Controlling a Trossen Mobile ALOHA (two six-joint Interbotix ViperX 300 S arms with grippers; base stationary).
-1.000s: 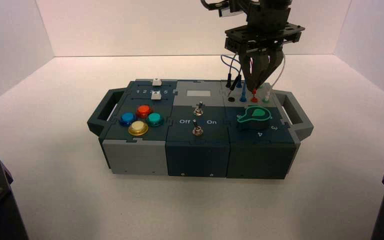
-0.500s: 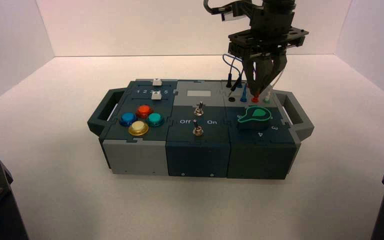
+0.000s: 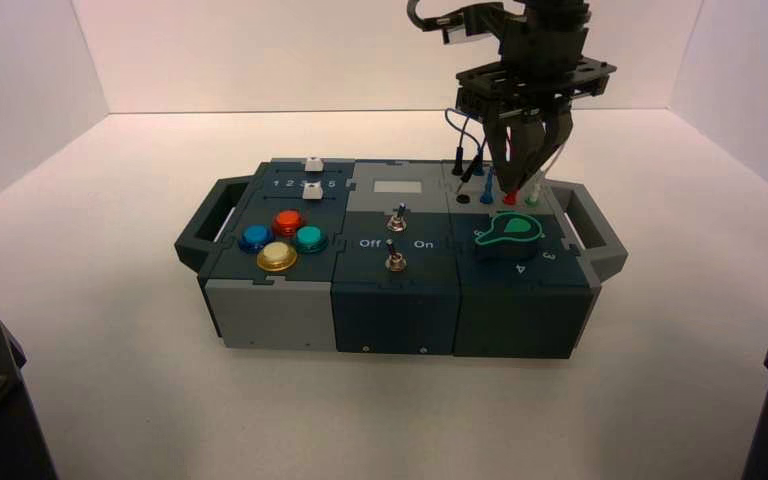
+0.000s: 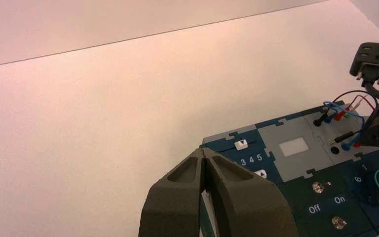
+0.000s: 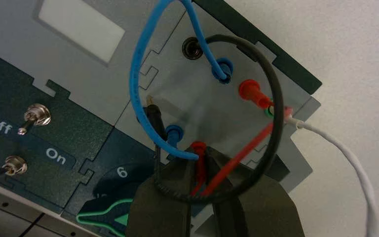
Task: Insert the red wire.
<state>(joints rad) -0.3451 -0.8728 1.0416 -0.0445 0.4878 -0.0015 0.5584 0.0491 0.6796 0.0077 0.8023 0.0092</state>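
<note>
The red wire (image 5: pixel 242 148) runs from one red plug (image 5: pixel 249 90) seated in a far socket to a second red plug (image 5: pixel 199 148) standing on the wire panel beside a blue plug (image 5: pixel 174 132). My right gripper (image 5: pixel 200 165) reaches down over the box's far right corner (image 3: pixel 517 188). Its fingers close on either side of this second red plug (image 3: pixel 509 197), which stands upright at a socket. My left gripper (image 4: pixel 205 153) is shut and empty. It hangs off the box's left side, away from the wires.
A blue wire (image 5: pixel 140 64) and a black wire (image 5: pixel 271 98) loop over the panel. A black plug (image 5: pixel 153 116) lies loose, and one socket (image 5: pixel 191 48) is empty. A white wire (image 5: pixel 340 148) trails off the box. The green knob (image 3: pixel 508 232) sits just in front.
My right gripper has shifted slightly right and lower onto the red plug at the wire panel. The left arm has not moved.
</note>
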